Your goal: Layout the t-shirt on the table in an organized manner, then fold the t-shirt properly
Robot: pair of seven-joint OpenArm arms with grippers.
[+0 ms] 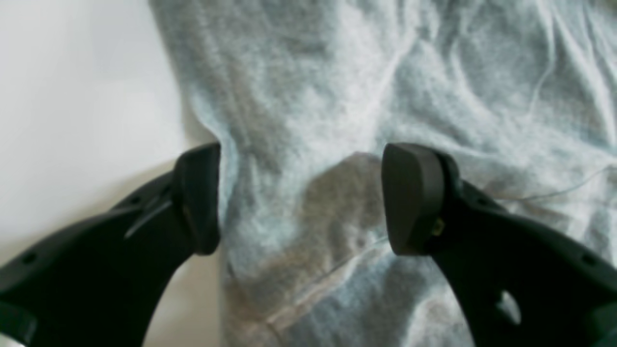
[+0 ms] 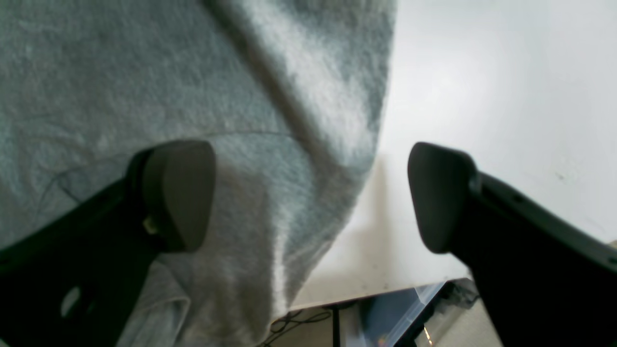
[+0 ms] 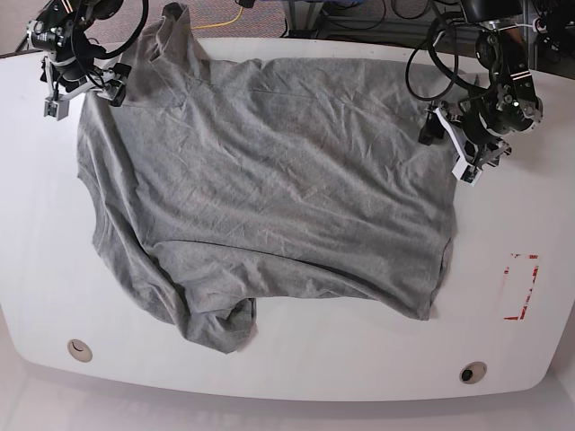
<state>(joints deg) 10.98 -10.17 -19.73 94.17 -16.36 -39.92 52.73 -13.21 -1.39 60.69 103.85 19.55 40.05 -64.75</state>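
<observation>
T-shirt (image 3: 269,189) spread on table (image 3: 296,364), long axis left-right, bunched sleeve near-left. Left gripper (image 1: 301,197) and right gripper (image 2: 311,195): jaws spread, straddling shirt edges, pinching nothing. Base view alone shows red outline (image 3: 521,287).

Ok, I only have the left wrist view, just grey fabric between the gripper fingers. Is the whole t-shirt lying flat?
Observer: Mostly. In the base view the t-shirt is spread out, but one part is bunched up near the front edge of the table.
Operator: Where's the right gripper?
Observer: The right gripper is open at the shirt's other end, one finger over fabric, the other over bare table.
Operator: Any lettering showing?
Observer: None visible in the base view.
</observation>
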